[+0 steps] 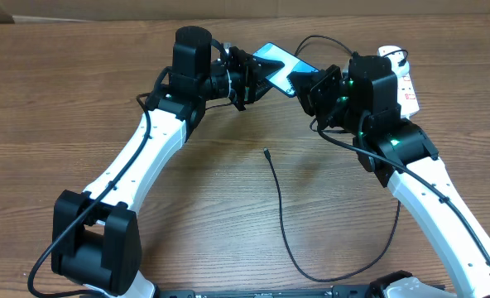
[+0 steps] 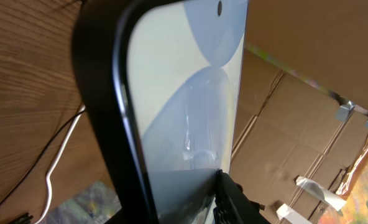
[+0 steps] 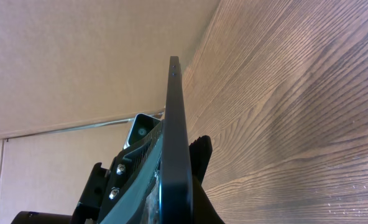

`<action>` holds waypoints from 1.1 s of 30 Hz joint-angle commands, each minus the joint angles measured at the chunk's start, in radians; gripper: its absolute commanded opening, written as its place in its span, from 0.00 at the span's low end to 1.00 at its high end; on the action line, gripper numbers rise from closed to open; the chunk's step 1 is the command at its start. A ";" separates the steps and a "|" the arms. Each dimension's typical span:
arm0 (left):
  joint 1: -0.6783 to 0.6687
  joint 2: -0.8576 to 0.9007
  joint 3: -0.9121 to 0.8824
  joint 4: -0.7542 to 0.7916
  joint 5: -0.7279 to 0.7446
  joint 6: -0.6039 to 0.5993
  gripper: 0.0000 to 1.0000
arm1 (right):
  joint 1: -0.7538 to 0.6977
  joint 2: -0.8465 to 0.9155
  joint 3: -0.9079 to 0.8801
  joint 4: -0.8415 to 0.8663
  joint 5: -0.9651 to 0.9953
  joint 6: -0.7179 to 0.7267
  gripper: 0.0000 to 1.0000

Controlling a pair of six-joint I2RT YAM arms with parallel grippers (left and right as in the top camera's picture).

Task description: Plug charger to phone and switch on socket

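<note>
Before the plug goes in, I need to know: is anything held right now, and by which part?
The phone, by one end: the right gripper clamps it, the left gripper is still closing on the other, across its faces. The charger lies loose on the table.

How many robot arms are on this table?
2. The left arm reaches in from the lower left, the right arm from the lower right; both meet at the phone.
</note>
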 commanded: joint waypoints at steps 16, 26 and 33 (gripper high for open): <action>-0.006 -0.016 0.000 0.034 0.021 -0.002 0.04 | 0.057 -0.022 0.006 0.002 -0.065 -0.023 0.68; 0.004 -0.016 0.000 0.092 0.004 0.085 0.04 | 0.043 -0.063 0.008 0.005 -0.073 -0.167 1.00; 0.050 -0.016 0.000 0.088 0.006 0.239 0.04 | -0.091 -0.170 0.008 -0.111 -0.078 -0.299 1.00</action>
